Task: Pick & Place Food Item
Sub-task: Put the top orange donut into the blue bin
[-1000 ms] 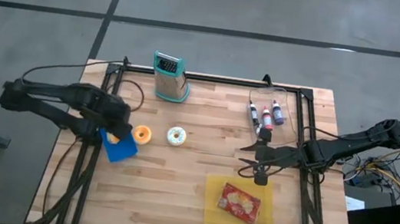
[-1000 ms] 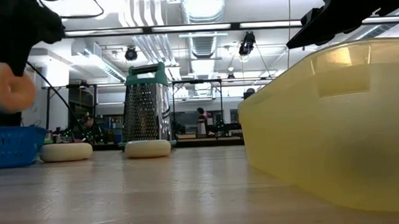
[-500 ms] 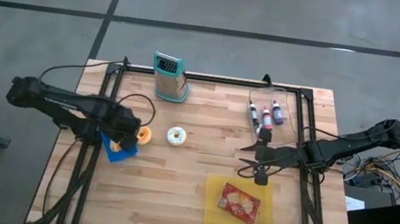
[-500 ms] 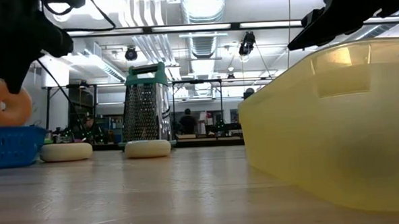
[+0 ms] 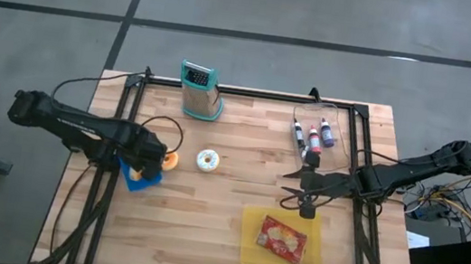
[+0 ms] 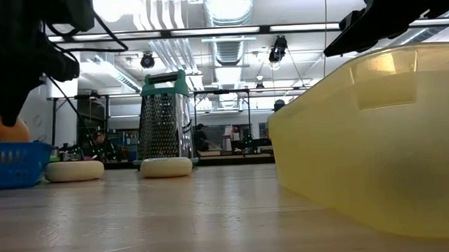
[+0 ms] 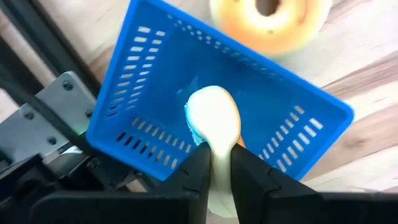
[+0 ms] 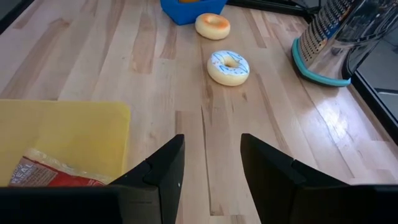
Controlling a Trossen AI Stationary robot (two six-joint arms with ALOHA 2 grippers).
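My left gripper point(image 5: 150, 159) is shut on a pale orange donut point(image 7: 214, 115) over the blue basket point(image 7: 155, 106) at the table's left. In the low view the donut point(image 6: 3, 129) sits half below the basket's rim point(image 6: 9, 147). A second plain donut point(image 5: 171, 160) lies flat on the table just beside the basket, and a blue-frosted donut point(image 5: 207, 159) lies flat farther right. My right gripper point(image 5: 305, 194) is open and empty above the far edge of the yellow tray point(image 5: 250, 243). My left gripper pinches the donut's ring point(image 7: 216, 146) between its two fingers, from above, pointing down. The donut stands on edge below the fingers, its lower part inside the basket. Whether it touches the basket's floor I cannot tell.
A steel grater with teal trim point(image 5: 200, 91) stands at the far edge. A clear bin with small bottles point(image 5: 315, 135) is at the far right. A red food packet point(image 5: 282, 239) lies in the yellow tray. Bare wood lies between the donuts and the tray.
My left gripper has gone down and a little toward the table's right edge with the donut. The donut, lifted clear above the basket a second ago, now sits partly below the basket's rim. The fingers have stayed shut on it.
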